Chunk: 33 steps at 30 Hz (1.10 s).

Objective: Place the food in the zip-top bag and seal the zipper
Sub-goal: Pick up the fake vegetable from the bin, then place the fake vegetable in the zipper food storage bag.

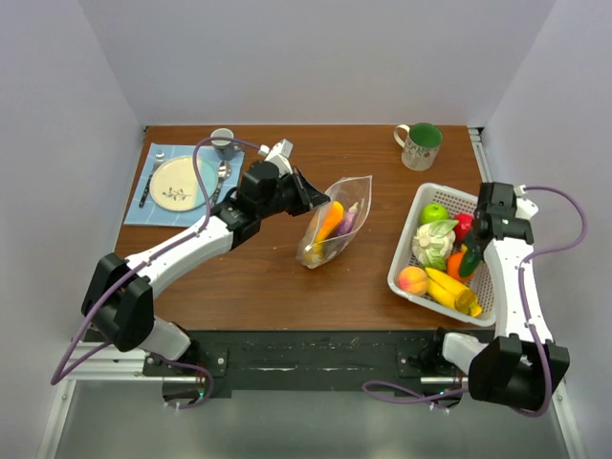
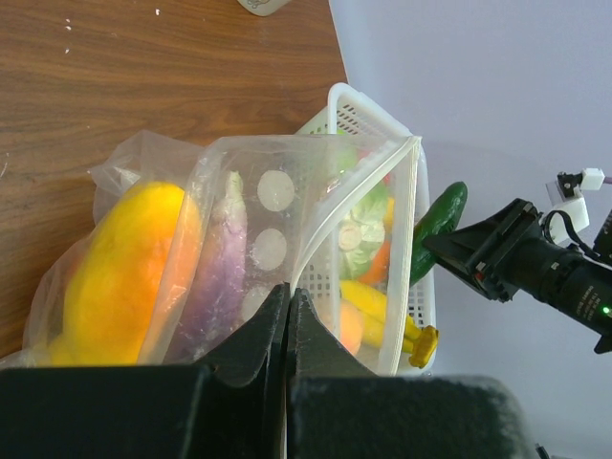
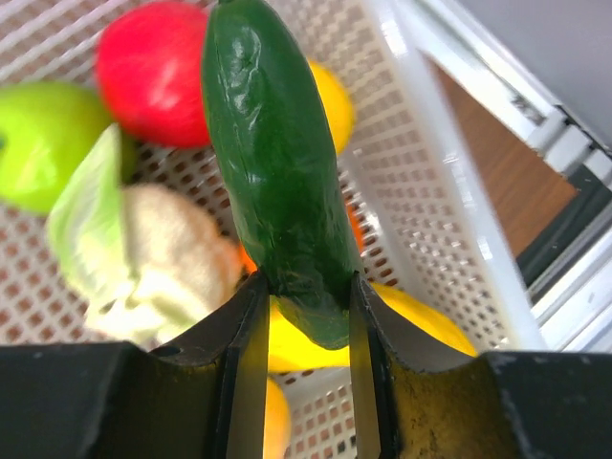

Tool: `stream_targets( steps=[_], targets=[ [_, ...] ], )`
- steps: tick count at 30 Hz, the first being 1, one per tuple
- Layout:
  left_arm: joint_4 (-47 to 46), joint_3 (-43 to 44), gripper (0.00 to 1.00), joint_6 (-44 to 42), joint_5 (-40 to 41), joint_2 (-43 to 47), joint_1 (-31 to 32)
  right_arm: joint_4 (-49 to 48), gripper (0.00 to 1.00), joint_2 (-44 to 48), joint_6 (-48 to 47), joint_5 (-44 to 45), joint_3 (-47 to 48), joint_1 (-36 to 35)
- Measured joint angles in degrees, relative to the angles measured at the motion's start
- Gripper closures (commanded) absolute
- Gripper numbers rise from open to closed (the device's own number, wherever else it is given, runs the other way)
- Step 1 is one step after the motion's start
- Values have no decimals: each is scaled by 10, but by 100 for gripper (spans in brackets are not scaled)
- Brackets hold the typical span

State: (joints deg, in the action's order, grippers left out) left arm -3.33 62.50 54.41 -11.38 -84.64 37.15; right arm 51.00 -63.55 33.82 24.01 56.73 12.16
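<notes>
Jaws of right gripper pinch a dark green cucumber over white slotted basket; left gripper, pressed together, apparently clamps clear spotted zip-top bag.

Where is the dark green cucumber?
In the top view the cucumber is on the right, pinched in the right pincer just over the white basket, beside the cauliflower and banana.

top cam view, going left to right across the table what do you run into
plate → small cup → zip-top bag → white basket
</notes>
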Motion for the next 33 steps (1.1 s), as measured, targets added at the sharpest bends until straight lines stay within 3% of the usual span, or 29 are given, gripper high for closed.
stream_targets(
  steps=[7, 25, 33],
  targets=[
    [0, 0, 100, 0, 0, 0, 0, 26, 89, -26, 11, -2, 54, -112],
    [-18, 1, 100, 0, -5, -24, 8, 12, 87, 0, 40, -98, 119, -165],
    [-18, 9, 100, 0, -5, -37, 16, -13, 87, 3, 77, -134, 189, -234]
  ],
)
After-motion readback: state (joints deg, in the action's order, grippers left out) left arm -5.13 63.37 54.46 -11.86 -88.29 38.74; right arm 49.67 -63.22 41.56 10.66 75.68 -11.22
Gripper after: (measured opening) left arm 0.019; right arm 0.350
